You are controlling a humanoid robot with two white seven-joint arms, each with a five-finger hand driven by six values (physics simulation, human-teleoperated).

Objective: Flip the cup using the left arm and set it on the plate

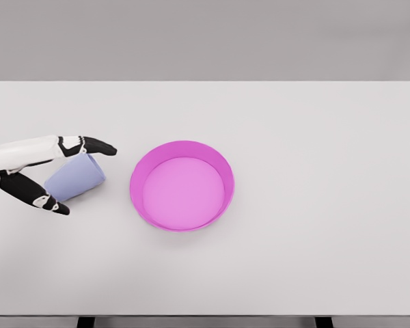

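A pale lavender cup lies tilted on its side at the left of the white table. My left hand comes in from the left edge and brackets it: the fingers reach over the cup's top and the thumb lies under it, open around the cup. A magenta plate with a raised rim sits in the middle of the table, a short gap to the right of the cup. The cup's opening is hidden from me.
The table's front edge runs along the bottom of the view, with two dark legs below it. A grey wall lies behind the far edge.
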